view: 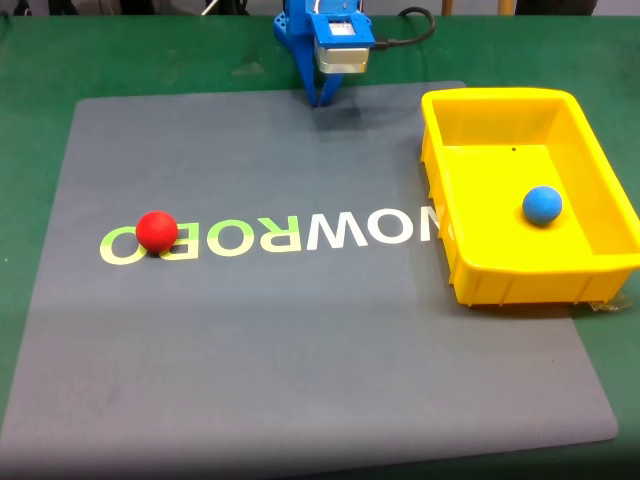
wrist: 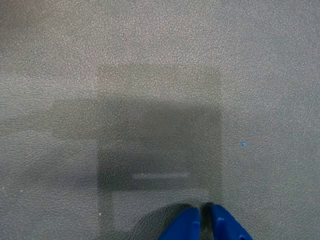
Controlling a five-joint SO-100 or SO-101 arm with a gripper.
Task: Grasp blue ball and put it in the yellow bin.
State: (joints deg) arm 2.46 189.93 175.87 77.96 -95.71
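The small sky-blue ball (view: 542, 205) rests on the floor of the yellow bin (view: 490, 285), toward its right side in the fixed view. My blue gripper (view: 322, 97) hangs at the far edge of the grey mat, left of the bin and well apart from the ball. In the wrist view its two blue fingertips (wrist: 186, 226) meet at the bottom edge, shut with nothing between them, just above bare mat.
A red ball (view: 156, 231) lies on the grey mat (view: 300, 330) at the left, on the printed lettering. Green table surface (view: 30, 70) surrounds the mat. A black cable (view: 410, 38) runs behind the arm.
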